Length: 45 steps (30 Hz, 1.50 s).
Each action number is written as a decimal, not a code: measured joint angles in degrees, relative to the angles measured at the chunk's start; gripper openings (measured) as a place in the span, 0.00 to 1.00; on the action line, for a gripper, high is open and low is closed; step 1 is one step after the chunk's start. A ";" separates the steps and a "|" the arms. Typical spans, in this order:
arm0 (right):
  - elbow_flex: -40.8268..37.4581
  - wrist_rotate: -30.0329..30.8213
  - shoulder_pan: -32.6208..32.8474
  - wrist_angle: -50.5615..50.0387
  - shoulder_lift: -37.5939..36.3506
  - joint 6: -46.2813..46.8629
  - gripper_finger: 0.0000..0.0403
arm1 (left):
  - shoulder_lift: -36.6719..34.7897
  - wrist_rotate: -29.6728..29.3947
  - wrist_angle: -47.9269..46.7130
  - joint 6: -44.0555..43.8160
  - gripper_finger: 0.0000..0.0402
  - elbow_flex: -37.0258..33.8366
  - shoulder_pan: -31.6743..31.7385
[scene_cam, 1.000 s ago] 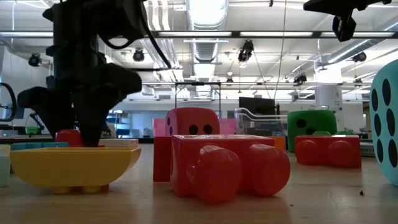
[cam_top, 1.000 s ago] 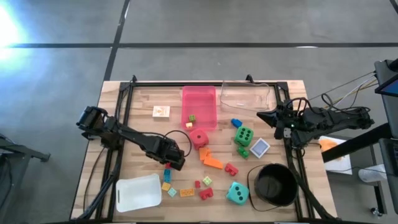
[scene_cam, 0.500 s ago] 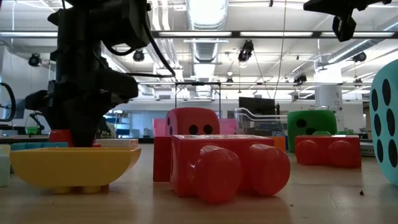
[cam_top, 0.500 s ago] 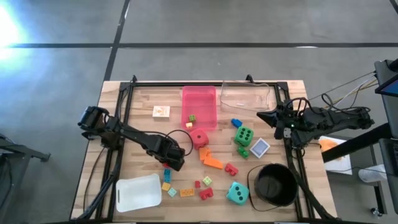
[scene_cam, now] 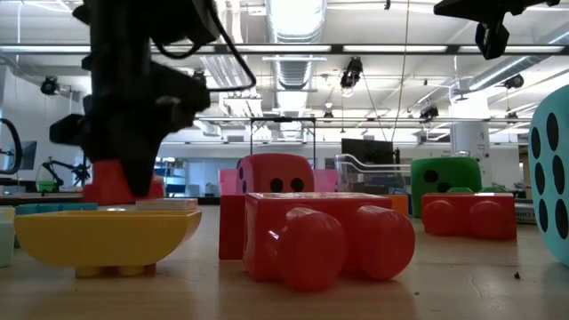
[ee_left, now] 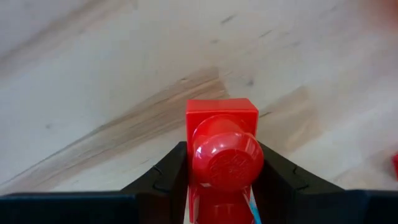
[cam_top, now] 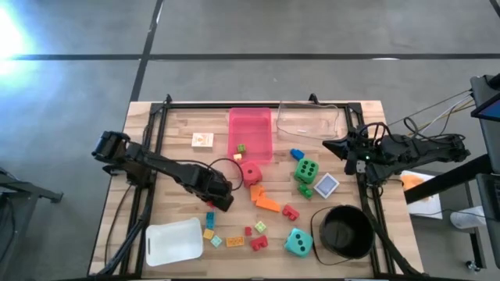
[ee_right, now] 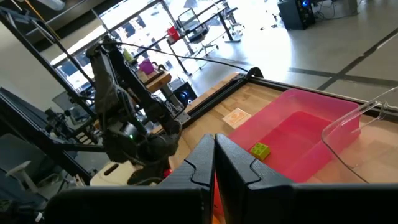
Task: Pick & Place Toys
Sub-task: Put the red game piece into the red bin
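Note:
My left gripper [cam_top: 221, 195] points down over the table's left middle, shut on a small red brick [ee_left: 222, 146], which hangs a little above the wood in the low view [scene_cam: 110, 185]. A blue brick [cam_top: 209, 216] lies on the table just nearer than it. Red die [cam_top: 250, 173], green die [cam_top: 306, 170] and teal die [cam_top: 298, 243] rest on the table among loose orange bricks [cam_top: 264, 200] and red bricks [cam_top: 291, 211]. My right gripper [ee_right: 214, 158] waits shut, raised at the right edge [cam_top: 332, 146]. My left gripper pinches the red brick's two opposite side walls [ee_left: 193, 163] between its two fingers [ee_left: 169, 174], coming from above and pointing down. The brick sits stud-up and level in the hold, lifted clear of the table.
The pink tray [cam_top: 250, 119] with two small bricks stands at the far middle, a clear tub [cam_top: 308, 119] to its right. A black bucket [cam_top: 342, 231] is near right, a white lid [cam_top: 173, 242] near left. Cards lie at far left [cam_top: 203, 140] and right [cam_top: 326, 185].
My left gripper has taken hold of the red brick that lay on the table and has gone up with it. The brick now hangs clear of the wood; before, it rested there.

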 joint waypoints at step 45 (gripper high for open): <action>0.00 0.04 0.00 0.45 0.04 0.32 0.02 | 14.00 -1.45 -15.08 55.19 0.33 37.91 39.70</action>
